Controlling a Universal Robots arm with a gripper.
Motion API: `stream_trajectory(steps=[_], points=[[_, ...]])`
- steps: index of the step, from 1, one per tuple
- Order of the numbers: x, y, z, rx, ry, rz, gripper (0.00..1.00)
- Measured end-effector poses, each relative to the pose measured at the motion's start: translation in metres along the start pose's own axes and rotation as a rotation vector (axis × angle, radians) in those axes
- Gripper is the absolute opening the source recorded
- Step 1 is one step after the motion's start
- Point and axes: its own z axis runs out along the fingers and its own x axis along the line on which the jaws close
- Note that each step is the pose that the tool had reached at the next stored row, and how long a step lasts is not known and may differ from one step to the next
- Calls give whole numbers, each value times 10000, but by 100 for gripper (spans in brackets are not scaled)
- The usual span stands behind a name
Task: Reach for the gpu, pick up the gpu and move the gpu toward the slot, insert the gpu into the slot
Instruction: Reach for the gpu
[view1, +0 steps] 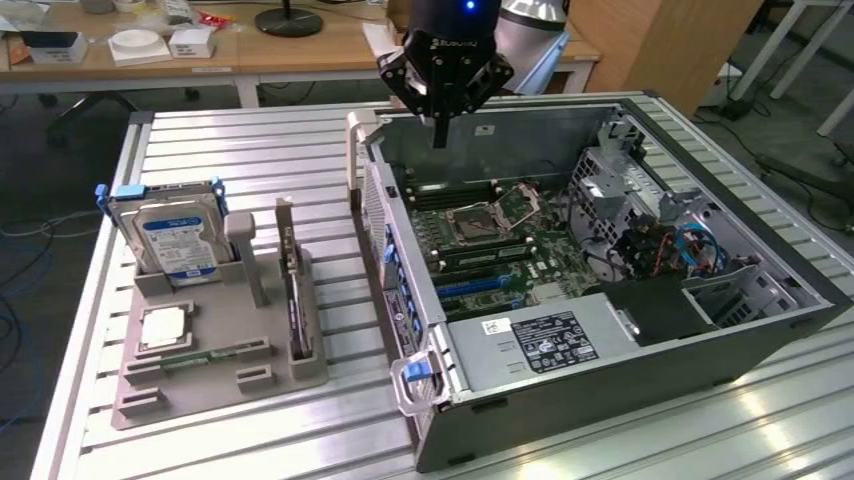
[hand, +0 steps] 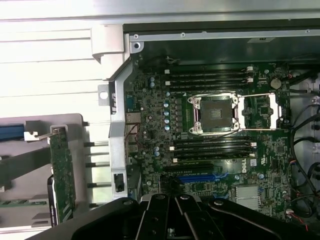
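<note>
Pincer (view1: 439, 138) hangs shut and empty over the open computer case (view1: 627, 375); the gpu (view1: 296, 300) stands on edge in the grey holder (view1: 200, 385), well apart from it, toward the exterior view's left.

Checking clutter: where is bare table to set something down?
Bare table behind the hard drive and in front of the grey holder. Narrow between holder and computer case; crowded inside the case.

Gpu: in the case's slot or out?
Out. The gpu stands on edge in the grey holder beside the case.
</note>
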Motion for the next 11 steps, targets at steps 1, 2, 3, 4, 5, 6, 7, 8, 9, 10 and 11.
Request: stream_trajectory(steps=[1, 2, 3, 4, 5, 6, 7, 8, 9, 10, 11], points=[[9, -1, -1, 0, 0, 0, 10], [17, -1, 0, 0, 0, 0, 10], [26, -2, -1, 0, 0, 1, 10], [33, -2, -1, 0, 0, 1, 10], [41, -3, -1, 0, 0, 0, 10], [51, -4, -1, 0, 0, 0, 10], [62, -5, -1, 0, 0, 1, 10], [72, -5, -2, 0, 0, 1, 10], [80, -6, -2, 0, 0, 1, 10], [88, -6, -2, 0, 0, 1, 10], [96, -7, -2, 0, 0, 0, 10]])
